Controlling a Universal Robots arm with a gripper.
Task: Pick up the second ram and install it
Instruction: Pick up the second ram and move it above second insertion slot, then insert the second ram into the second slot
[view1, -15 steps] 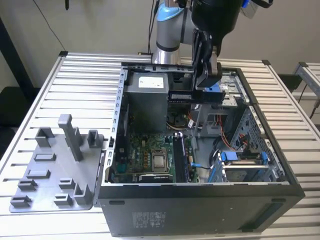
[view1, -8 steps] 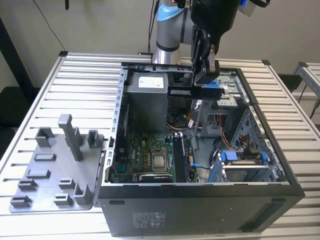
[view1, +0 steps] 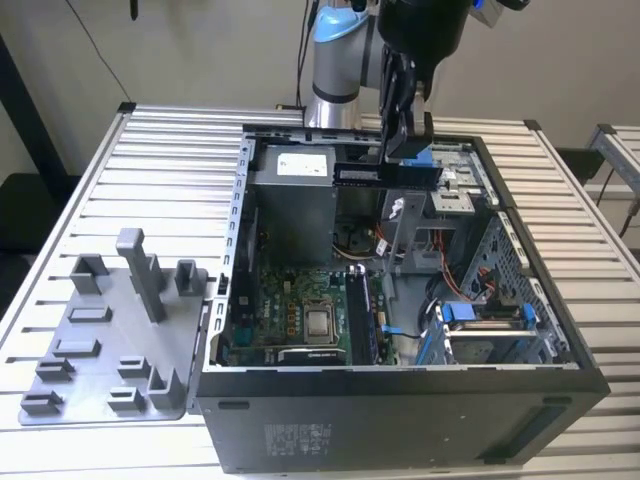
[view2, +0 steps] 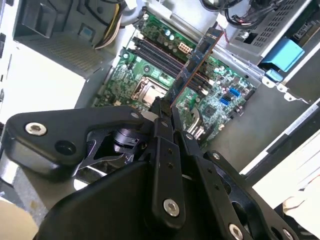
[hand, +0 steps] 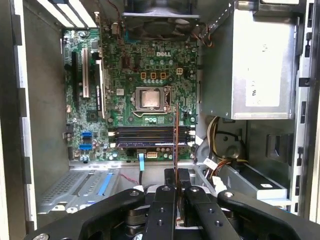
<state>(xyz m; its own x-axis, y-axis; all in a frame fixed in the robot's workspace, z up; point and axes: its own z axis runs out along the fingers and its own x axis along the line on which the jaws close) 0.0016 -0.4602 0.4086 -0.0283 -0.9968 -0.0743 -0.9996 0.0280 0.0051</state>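
One ram stick (view1: 358, 175) is up in the air, a single long dark strip pinched near its middle by the gripper (view1: 405, 160). The fingers are clamped tight on it. In the exterior view it hangs flat and level above the open PC case (view1: 400, 420), over the half of the case nearer the robot's base, and it touches nothing below.

In the second wrist view the stick (view2: 197, 60) juts straight out from the two fingertips (view2: 162, 112) – chips and a pale label run along its face. In the first wrist view it is edge-on, just a thin line (hand: 175, 135) rising from the gripper (hand: 176, 175) and crossing in front of the bank of dark memory slots (hand: 150, 136). How many slots there are I cannot tell.

Beneath it lies one green motherboard (hand: 150, 65) with one square processor socket (hand: 151, 99) at its middle. One grey power supply box (hand: 255, 65) sits in the case corner beside the board, with a bundle of coloured wires trailing from it.

The case lies on its side on one slatted metal table (view1: 160, 170), reaching to the table's near edge. Just beside it, toward the table's edge on the exterior view's left, sits one grey plastic holder (view1: 100, 350) – several uprights on it, one tall post (view1: 137, 268) among them.
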